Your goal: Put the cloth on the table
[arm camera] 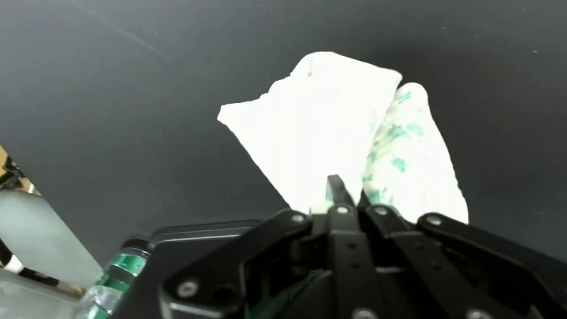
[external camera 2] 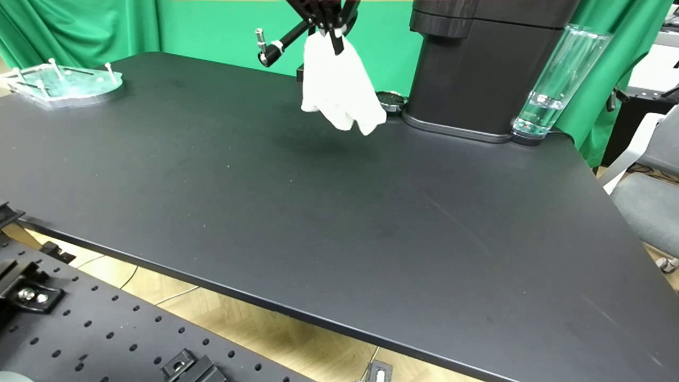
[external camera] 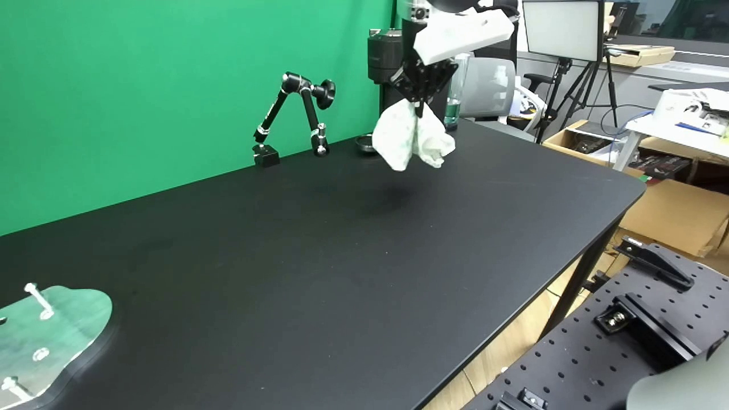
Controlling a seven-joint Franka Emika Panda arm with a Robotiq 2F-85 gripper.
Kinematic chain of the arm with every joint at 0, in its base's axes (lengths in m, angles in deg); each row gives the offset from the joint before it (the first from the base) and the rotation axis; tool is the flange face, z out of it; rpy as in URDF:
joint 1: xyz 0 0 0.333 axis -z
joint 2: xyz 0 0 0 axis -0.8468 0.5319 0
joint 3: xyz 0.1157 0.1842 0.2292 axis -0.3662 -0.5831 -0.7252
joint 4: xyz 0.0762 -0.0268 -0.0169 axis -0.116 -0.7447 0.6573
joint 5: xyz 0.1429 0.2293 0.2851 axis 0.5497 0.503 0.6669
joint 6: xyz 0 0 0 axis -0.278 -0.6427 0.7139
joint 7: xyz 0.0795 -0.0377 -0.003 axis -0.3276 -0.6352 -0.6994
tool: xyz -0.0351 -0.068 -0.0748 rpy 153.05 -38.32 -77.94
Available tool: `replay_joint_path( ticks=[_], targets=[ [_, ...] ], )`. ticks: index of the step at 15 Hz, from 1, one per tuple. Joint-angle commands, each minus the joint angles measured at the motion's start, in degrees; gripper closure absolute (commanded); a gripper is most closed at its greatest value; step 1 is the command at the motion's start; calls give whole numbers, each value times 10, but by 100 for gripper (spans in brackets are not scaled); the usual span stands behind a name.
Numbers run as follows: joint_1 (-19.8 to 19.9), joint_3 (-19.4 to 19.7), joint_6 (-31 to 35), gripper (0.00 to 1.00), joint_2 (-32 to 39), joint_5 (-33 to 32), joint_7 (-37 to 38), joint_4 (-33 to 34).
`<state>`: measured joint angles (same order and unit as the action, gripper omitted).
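Observation:
The white cloth hangs in folds from my gripper, above the black table. In an exterior view the cloth hangs pinched at its top by the gripper, its lower corners loose in the air. A dark shadow lies on the table below it. In the wrist view the cloth spreads out beyond the fingertips, with greenish patches on its right fold. The fingers are close together with cloth between them. The pinched part is mostly hidden.
A tall black machine with a clear cylinder stands at the table's back, close to the cloth. A small round dish is beside it. A jointed black arm is by the green wall. A translucent green disc with white pegs lies at the far end.

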<state>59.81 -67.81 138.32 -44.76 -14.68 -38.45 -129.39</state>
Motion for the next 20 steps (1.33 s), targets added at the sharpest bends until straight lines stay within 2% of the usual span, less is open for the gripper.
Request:
replay_joint_path(
  ticks=[1,9,10,11,13,20],
  targets=[
    [22,-3,-23,100,-20,-16,40,-12],
    [6,-31,-14,100,6,16,6,-14],
    [1,-36,-17,73,9,27,-2,-14],
    [-2,-39,-16,72,12,38,-10,-15],
    [-9,-43,-18,60,15,53,-15,-15],
    [-12,-39,-74,12,12,64,-10,-11]
  ],
)
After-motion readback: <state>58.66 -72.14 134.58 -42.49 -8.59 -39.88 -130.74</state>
